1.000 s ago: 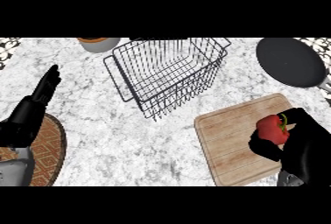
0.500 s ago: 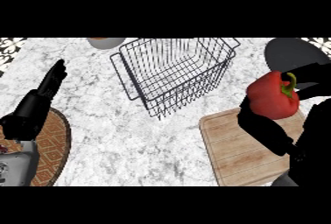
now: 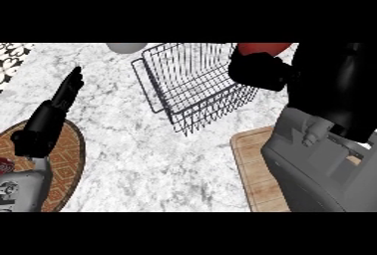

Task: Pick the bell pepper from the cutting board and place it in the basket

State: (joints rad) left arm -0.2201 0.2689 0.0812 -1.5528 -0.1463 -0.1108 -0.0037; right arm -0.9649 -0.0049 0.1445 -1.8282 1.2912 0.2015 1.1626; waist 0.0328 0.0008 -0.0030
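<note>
Head view:
- Right hand (image 3: 258, 72) at 1 o'clock, fingers curled shut round the red bell pepper (image 3: 260, 48). Only the pepper's top shows above the fingers.
- Pepper is held up off the cutting board (image 3: 254, 167) and sits over the wire basket's (image 3: 195, 84) right-hand edge, not its middle. How high it hangs above the wires I cannot tell.
- Risk: if it is let go here, it may catch the rim wire and tip outward, rolling off onto the marble desk (image 3: 147, 159) towards 3 o'clock.
- Risk: the basket looks light and open-framed. A knock from the hand or the grey forearm on the way down could shove it towards 11 o'clock, near the grey bowl (image 3: 126, 47).
- Risk: the forearm hides most of the board and the hand the basket's far right corner, so clearance there is unreadable.
- Left hand (image 3: 53, 119) at 9 o'clock, fingers straight, resting over the round woven mat (image 3: 70, 149). It is well apart from the basket, so no hazard from it.
</note>
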